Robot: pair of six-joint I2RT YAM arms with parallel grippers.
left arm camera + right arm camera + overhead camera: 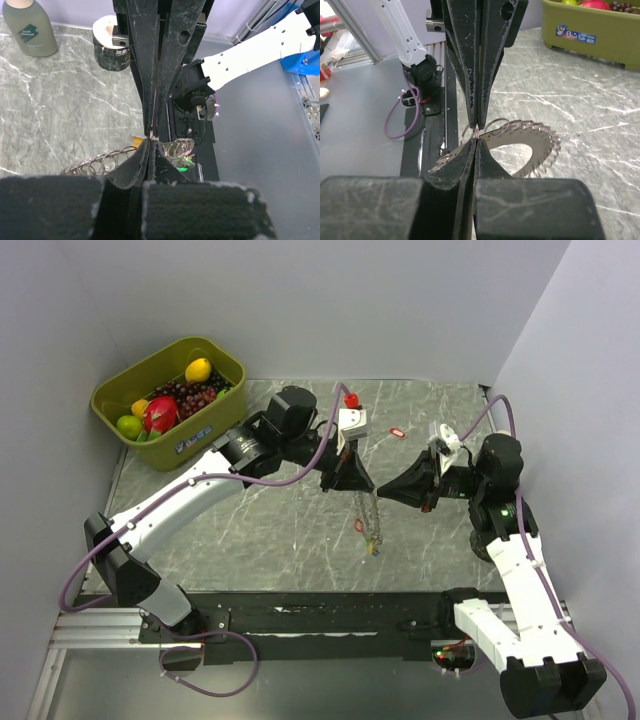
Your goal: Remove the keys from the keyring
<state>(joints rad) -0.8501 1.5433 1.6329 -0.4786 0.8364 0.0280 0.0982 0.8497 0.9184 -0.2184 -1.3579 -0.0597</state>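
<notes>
The left end effector (365, 487) and right end effector (386, 490) meet tip to tip above the counter (270, 530). Each is pinched shut on the keyring (371, 518), which dangles limp just below them, tiny keys (359, 526) strung low. It is likely light, floppy and slippery; a key's flat tag looks the surest hold.

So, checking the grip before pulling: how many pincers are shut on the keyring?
2. The left pincer and the right pincer meet tip to tip above the table. Both are shut on the keyring, which hangs below them.
</notes>
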